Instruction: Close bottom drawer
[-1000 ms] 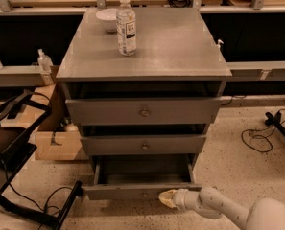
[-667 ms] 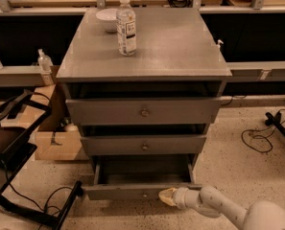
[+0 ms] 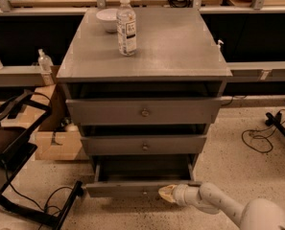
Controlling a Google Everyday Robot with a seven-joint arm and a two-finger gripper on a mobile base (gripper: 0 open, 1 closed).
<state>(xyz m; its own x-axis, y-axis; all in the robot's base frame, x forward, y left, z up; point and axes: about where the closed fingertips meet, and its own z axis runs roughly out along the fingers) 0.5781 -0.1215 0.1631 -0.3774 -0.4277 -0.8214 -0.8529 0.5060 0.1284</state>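
Observation:
The bottom drawer (image 3: 127, 189) of the grey cabinet is pulled out; its low strip front sits near the floor and its dark interior shows behind. My gripper (image 3: 165, 193) is low at the right part of that front panel, its yellowish tip touching or almost touching it, with the white arm (image 3: 214, 202) reaching in from the lower right. The small knob (image 3: 143, 192) is just left of the tip.
The top drawer (image 3: 144, 111) and middle drawer (image 3: 143, 144) stand slightly out. A water bottle (image 3: 126, 20) and a white bowl (image 3: 106, 18) sit on the cabinet top. A cardboard box (image 3: 55, 140) and black stand (image 3: 17, 176) lie left; cables (image 3: 257, 138) right.
The gripper has stayed at the right part of the bottom drawer's front. The drawer looks slightly less far out than before.

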